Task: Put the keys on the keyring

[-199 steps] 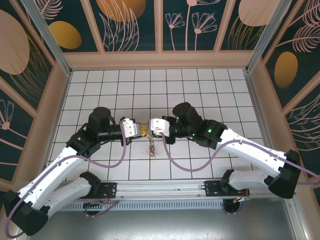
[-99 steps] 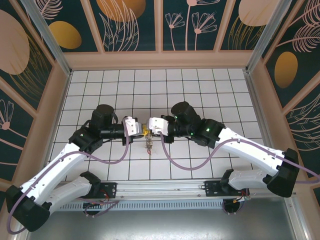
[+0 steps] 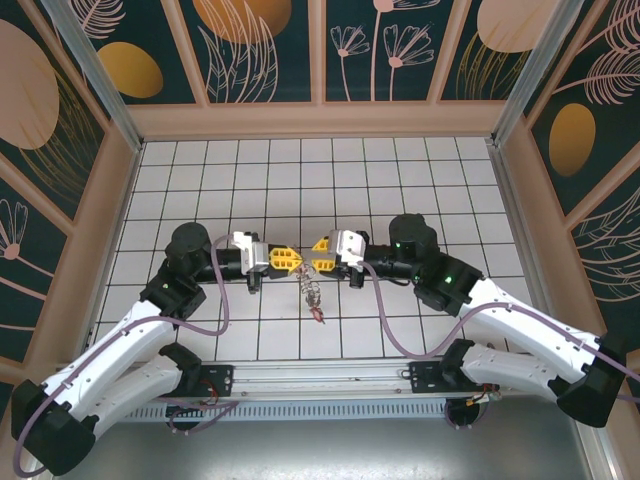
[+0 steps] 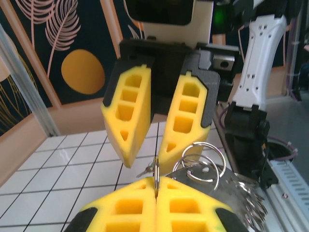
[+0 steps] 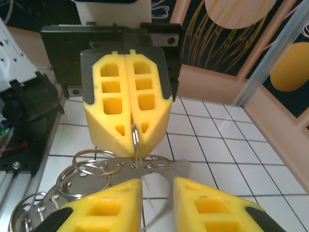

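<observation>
Two yellow fingers of the left gripper (image 4: 156, 189) are pressing together on the edge of the keyring (image 4: 156, 175), pinching the thin wire so that it is standing upright between the pads. The right gripper (image 5: 157, 187) is facing it with its fingers spread and gripping nothing, the ring sitting just short of their gap and slightly toward one finger. The step in hand is probably the right gripper taking its own hold in the bunch while the left is steadying it. Doing this well likely means centring the gap on the chosen piece first. It also means closing slowly and avoiding any sideways tug that could twist the wire out of the left pinch. Several split rings (image 4: 200, 159) are crowding just beside the left fingertips, overlapping one another. From above, the keys (image 3: 311, 290) are dangling below and between the two grippers, a red tag (image 3: 319, 315) lowest, and whether it is touching the tiled floor (image 3: 420, 180) cannot be told.
</observation>
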